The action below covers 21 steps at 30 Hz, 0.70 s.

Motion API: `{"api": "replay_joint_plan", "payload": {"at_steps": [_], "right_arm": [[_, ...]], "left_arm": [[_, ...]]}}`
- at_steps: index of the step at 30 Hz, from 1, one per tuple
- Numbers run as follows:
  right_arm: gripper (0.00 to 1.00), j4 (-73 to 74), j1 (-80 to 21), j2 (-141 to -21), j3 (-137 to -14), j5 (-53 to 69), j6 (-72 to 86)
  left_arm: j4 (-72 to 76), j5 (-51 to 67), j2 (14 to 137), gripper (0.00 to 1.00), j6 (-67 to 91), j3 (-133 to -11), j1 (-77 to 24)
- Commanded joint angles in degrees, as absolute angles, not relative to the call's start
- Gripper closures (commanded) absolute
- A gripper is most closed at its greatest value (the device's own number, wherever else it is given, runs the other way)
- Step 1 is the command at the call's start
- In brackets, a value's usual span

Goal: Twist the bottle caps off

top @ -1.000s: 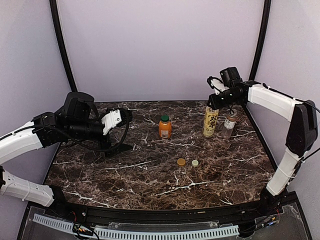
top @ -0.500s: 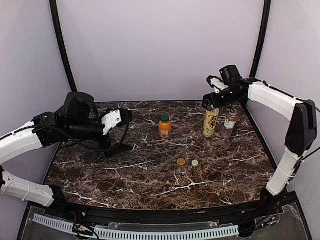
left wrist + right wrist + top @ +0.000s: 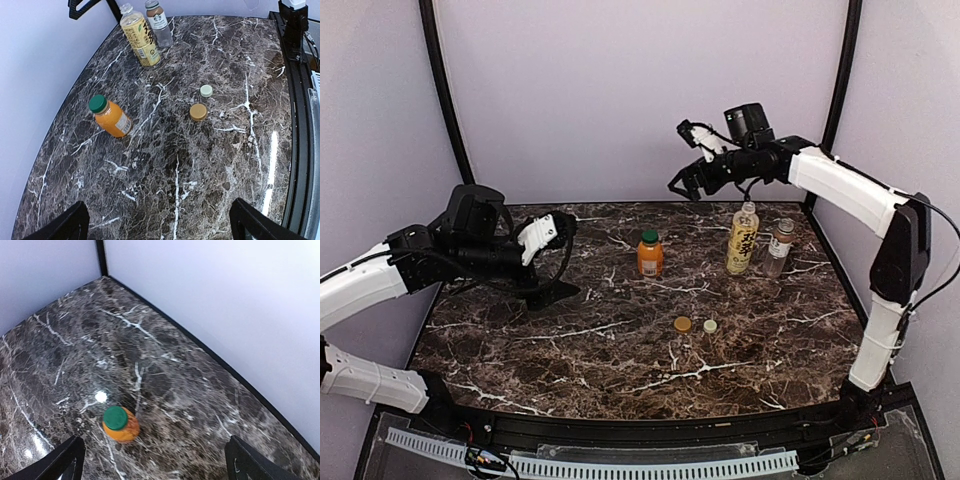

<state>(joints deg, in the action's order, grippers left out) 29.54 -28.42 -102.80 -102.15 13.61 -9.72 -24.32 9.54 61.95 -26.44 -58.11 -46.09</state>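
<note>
A short orange bottle [image 3: 650, 258] stands upright at the back centre with a dark green cap [image 3: 649, 237] on it. In the right wrist view the orange bottle [image 3: 122, 427] and its green cap [image 3: 115, 417] lie below my open right gripper [image 3: 155, 455]. That right gripper [image 3: 688, 165] hangs high, up and to the right of the bottle. The slim yellow bottle [image 3: 742, 238] and the clear labelled bottle [image 3: 779, 247] stand at the back right with bare necks. A tan cap [image 3: 682, 324] and a cream cap [image 3: 710, 326] lie loose mid-table. My left gripper [image 3: 568, 258] is open and empty at the left.
Seen from the left wrist, the orange bottle [image 3: 114, 119], yellow bottle [image 3: 141, 36], clear bottle [image 3: 159, 22], tan cap [image 3: 198, 112] and cream cap [image 3: 206, 90] lie ahead of the left gripper [image 3: 160, 220]. Pale walls close in the dark marble table [image 3: 620, 350] on three sides.
My right gripper opened, rose from above the yellow and clear bottles, and swung left toward the orange bottle. The left arm has barely moved.
</note>
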Motion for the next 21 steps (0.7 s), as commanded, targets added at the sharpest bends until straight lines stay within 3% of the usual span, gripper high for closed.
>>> {"api": "replay_joint_plan", "payload": {"at_steps": [1, 11, 21], "right_arm": [[0.03, 29.08, -35.01, -112.20, -106.82, 15.10, -14.02], [0.04, 35.32, -37.50, -126.68, -120.88, 8.97, -7.15], [0.16, 35.98, -39.13, -128.16, -117.73, 9.29, -5.54]], "left_arm": [[-22.97, 11.91, 59.45, 0.01, -18.46, -54.59, -39.52], [-19.53, 14.96, 44.94, 0.01, -8.28, -39.24, -21.82], [-16.72, 16.90, 32.06, 0.03, -0.81, -27.54, -8.93]]}}
